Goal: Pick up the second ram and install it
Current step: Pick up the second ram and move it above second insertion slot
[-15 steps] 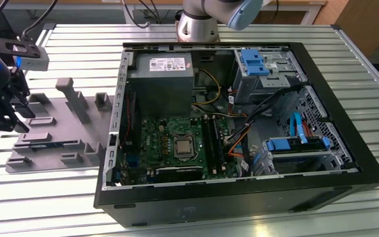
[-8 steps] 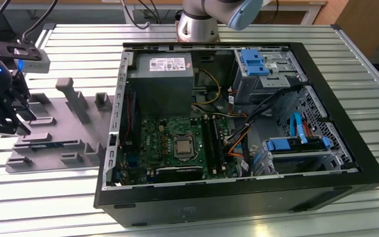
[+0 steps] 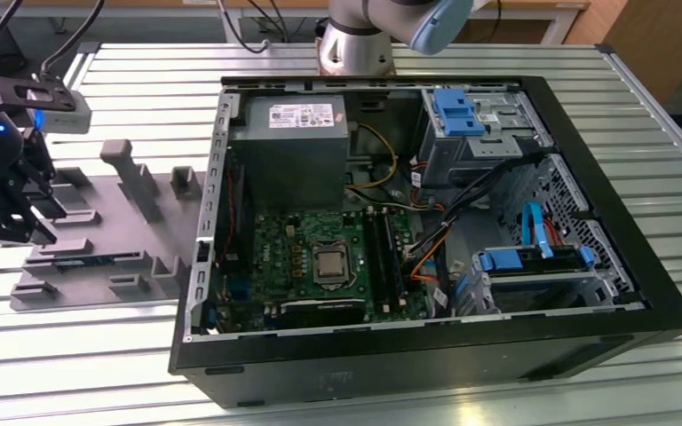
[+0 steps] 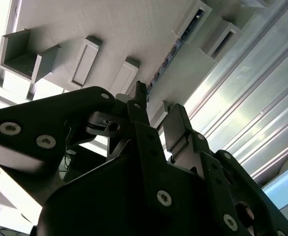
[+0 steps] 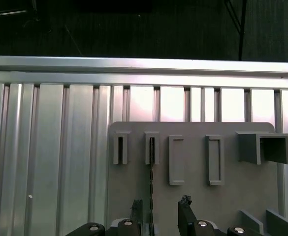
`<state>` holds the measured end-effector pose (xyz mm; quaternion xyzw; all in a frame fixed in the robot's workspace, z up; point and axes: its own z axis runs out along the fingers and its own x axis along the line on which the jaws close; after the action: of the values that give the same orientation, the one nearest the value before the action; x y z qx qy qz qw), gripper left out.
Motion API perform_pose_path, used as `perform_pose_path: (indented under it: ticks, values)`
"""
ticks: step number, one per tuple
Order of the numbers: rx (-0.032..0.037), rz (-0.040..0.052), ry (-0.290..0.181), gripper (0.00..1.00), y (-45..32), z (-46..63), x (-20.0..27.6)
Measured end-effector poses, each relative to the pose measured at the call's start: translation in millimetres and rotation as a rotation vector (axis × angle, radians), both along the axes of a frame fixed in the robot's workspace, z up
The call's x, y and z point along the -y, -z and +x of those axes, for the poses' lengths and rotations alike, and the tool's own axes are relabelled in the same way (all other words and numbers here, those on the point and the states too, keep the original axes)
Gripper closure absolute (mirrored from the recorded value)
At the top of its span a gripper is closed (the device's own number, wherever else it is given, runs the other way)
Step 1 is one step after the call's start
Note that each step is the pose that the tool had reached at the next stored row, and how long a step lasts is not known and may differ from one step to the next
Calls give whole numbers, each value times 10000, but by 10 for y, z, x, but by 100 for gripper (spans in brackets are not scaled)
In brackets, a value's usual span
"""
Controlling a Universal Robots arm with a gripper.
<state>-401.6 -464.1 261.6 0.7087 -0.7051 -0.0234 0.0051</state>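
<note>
Spread jaws hang over the second ram (image 5: 150, 191), slotted edgewise in grey fixture blocks (image 5: 156, 147).

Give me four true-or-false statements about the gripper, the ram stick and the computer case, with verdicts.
1. The second ram stands on edge in the grey fixture plate. True.
2. The gripper is shut on the second ram. False: it is open, and the stick lines up with the gap between its fingers.
3. The computer case lies open on the slatted metal table. True.
4. The gripper hangs over the computer case. False: it hangs over the grey fixture plate, to the exterior view's left of the case.
</note>
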Motion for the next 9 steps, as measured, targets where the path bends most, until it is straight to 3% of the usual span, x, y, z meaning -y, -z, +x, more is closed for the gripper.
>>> perform_pose_path:
  ticks: [9]
  values:
    - [1,-5,0,58,80,0,0]
